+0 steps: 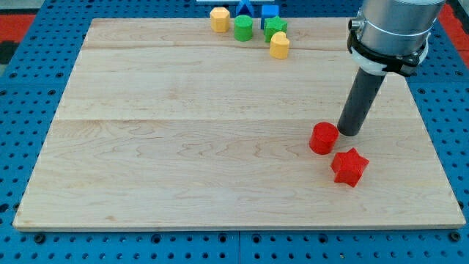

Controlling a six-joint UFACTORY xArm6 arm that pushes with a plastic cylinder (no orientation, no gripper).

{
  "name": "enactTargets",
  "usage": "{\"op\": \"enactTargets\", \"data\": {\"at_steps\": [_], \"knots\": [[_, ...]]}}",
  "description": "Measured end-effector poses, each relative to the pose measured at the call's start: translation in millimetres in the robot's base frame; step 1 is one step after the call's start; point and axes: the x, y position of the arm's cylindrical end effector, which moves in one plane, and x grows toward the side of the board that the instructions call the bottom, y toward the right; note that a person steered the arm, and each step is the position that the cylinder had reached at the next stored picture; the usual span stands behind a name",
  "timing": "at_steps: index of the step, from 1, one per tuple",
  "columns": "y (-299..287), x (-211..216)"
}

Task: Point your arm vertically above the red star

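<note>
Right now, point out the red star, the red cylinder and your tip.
red star [349, 167], camera view: middle of its top face.
red cylinder [323, 137], camera view: centre of its round top.
my tip [349, 133], camera view: rod's very bottom end, just to the right of the cylinder, above the star.

Arm [392, 26]: wide cylindrical housing, brushed silver-grey metal, cut off by the view's top edge. Collar: black band round the housing's lower edge, with a thin white ring beneath it. Rod [361, 99]: straight, dark charcoal, matte, round in section, narrower than the housing. My tip [349, 133]: blunt, flat-ended, same dark colour. No markings discernible.
</note>
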Motion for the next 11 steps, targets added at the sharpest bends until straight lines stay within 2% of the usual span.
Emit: {"op": "enactTargets", "data": {"at_steps": [1,3,5,10,11], "knots": [[0,-6],[-9,-75],[-11,-108],[-33,-125],[-55,-126]]}}
